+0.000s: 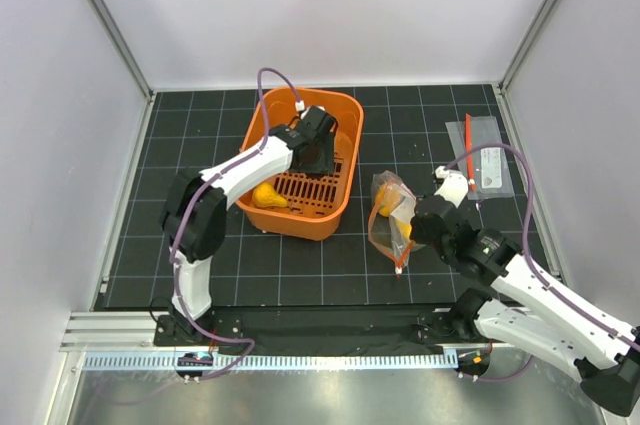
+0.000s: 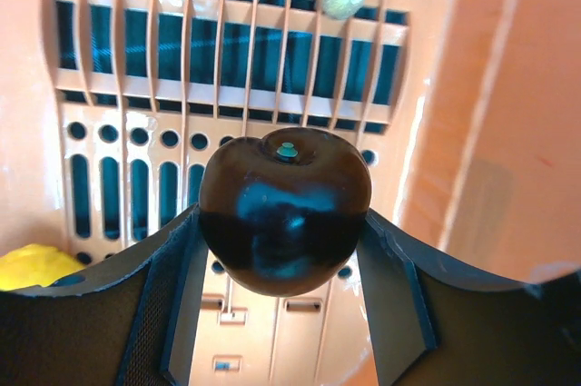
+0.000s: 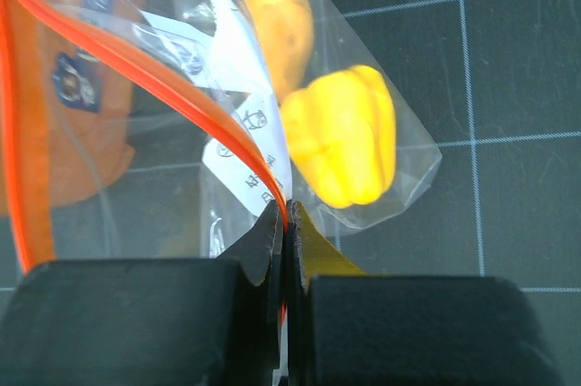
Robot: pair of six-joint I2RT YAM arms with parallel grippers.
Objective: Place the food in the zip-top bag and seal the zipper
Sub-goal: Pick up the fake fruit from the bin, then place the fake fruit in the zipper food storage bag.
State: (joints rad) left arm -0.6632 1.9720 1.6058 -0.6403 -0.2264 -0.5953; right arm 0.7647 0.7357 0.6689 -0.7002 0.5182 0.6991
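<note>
Black left jaws squeeze a round dark brown plastic toy fruit [image 2: 284, 212] above the orange plastic basket [image 2: 508, 132], frame centre, while right jaws pinch the red-orange zipper [image 3: 182, 100] of the clear zip-top bag [image 1: 392, 213] to hold it open.

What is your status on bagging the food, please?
Left gripper shut on dark round food in basket. Right gripper shut on zipper. Two yellow foods bagged. Nothing blocking.

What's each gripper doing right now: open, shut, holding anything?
Left gripper: shut on the dark brown round food, inside the orange basket.
Right gripper: shut on the zipper edge of the zip-top bag.
</note>
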